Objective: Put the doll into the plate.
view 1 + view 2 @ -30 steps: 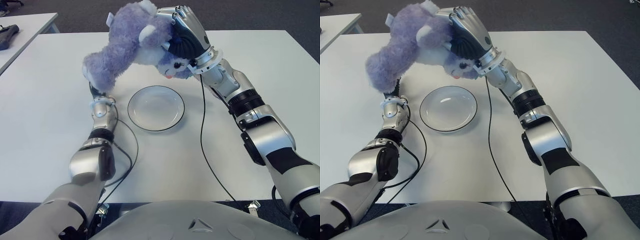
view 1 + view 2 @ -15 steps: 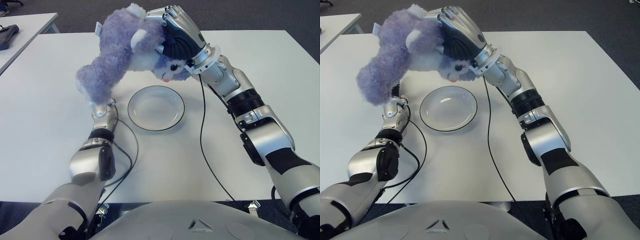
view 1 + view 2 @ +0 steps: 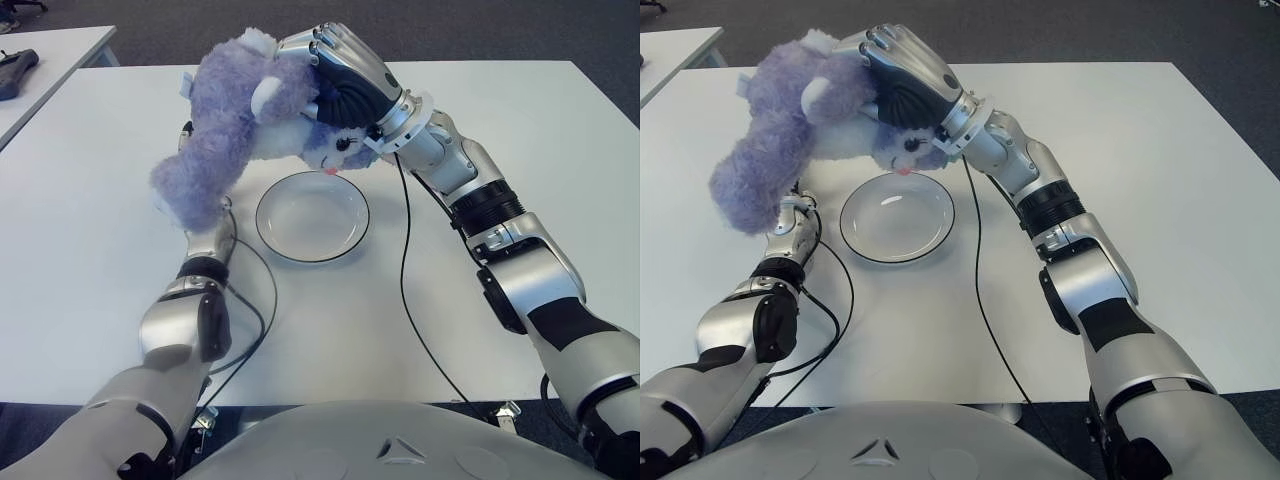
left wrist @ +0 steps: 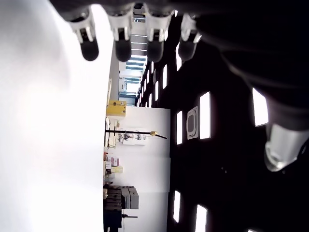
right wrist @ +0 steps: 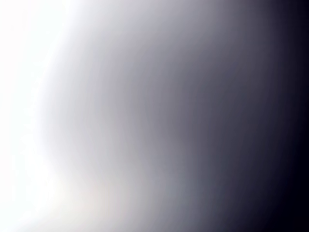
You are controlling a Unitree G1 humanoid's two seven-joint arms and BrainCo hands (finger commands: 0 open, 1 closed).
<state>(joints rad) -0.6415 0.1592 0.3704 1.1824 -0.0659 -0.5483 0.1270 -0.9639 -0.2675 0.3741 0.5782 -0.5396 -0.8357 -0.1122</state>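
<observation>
A fluffy purple doll (image 3: 225,130) with a white face hangs in the air, head down toward the far rim of the white plate (image 3: 300,255). My right hand (image 3: 345,80) is shut on the doll's body from above and behind. The doll's body trails out to the left and hides most of my left hand in the eye views; only the left wrist (image 3: 205,245) shows, just left of the plate, and a dark fingertip past the doll's left edge. In the left wrist view my left hand (image 4: 140,48) has straight, spread fingers (image 4: 123,43) holding nothing. The right wrist view is filled by a pale blur.
The white table (image 3: 500,120) stretches wide to the right and front. A black cable (image 3: 405,260) runs from the right wrist past the plate's right side, another cable (image 3: 262,300) loops by the left arm. A second table with a dark object (image 3: 15,70) stands far left.
My right hand has carried the doll lower and a little nearer. Its face now hangs just above the plate's far rim, and its body now covers most of my left hand.
</observation>
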